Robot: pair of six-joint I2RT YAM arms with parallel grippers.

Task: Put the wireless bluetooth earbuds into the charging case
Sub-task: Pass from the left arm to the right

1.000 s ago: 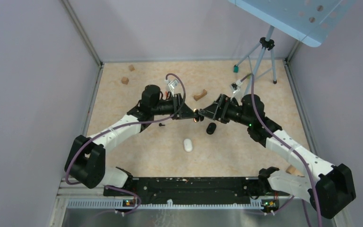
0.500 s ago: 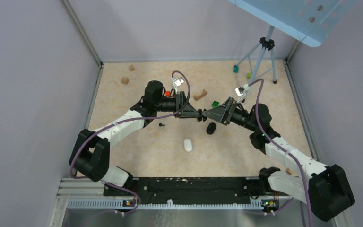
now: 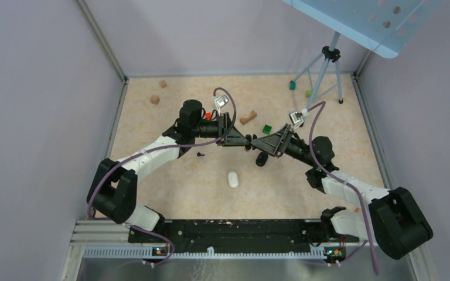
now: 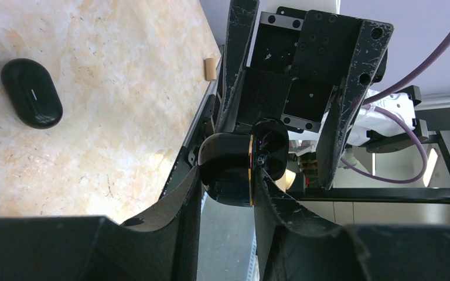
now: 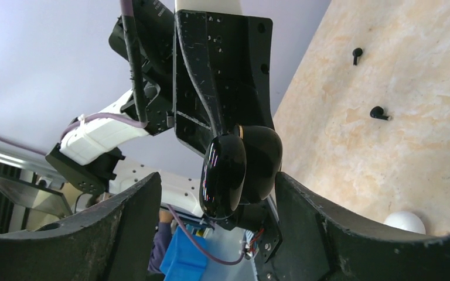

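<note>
Left end effector clamps one case; seemingly two earbuds on table.

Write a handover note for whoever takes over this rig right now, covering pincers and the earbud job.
Left pincer: shut on the black charging case, holding it above the table.
Right pincer: open, fingers either side of that case, not gripping.
One earbud and a second earbud lie loose on the table.
Done: case lifted. Left: both earbuds into the case.
</note>
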